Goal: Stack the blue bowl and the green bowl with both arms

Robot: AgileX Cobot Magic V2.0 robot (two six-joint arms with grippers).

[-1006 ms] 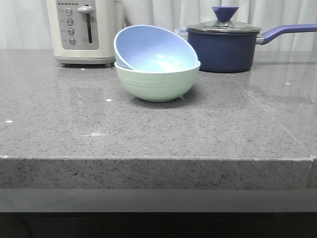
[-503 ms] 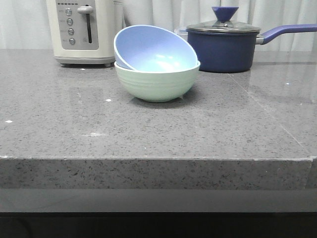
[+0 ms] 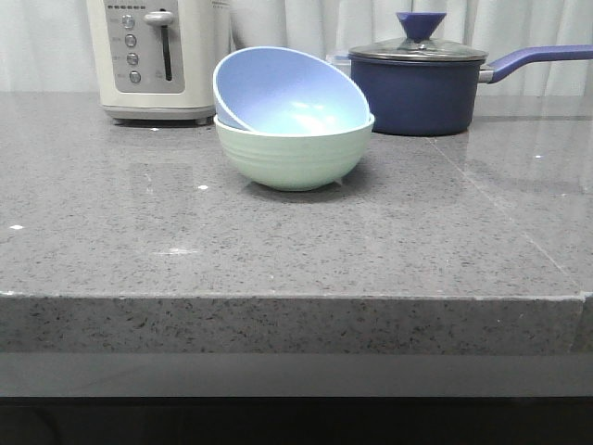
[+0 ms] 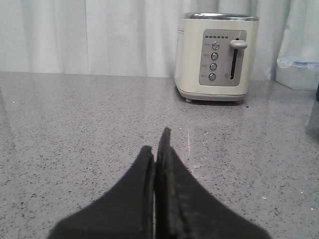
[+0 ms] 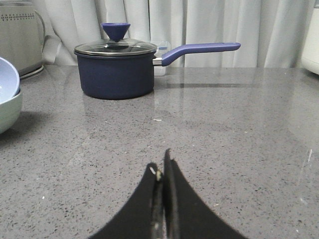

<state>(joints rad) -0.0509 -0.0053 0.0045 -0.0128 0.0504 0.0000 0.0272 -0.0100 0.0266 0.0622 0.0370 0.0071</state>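
The blue bowl (image 3: 289, 91) rests tilted inside the green bowl (image 3: 294, 159) at the middle back of the grey counter; its raised rim is at the left. Both bowls show at the edge of the right wrist view, blue (image 5: 7, 79) over green (image 5: 9, 112). Neither arm shows in the front view. My left gripper (image 4: 157, 144) is shut and empty, low over bare counter, pointing toward the toaster. My right gripper (image 5: 162, 164) is shut and empty over bare counter, pointing toward the saucepan, the bowls off to its side.
A cream toaster (image 3: 159, 57) stands at the back left, also in the left wrist view (image 4: 217, 57). A dark navy lidded saucepan (image 3: 419, 88) with a long handle stands at the back right, also in the right wrist view (image 5: 117, 69). The counter's front edge (image 3: 296, 298) runs across.
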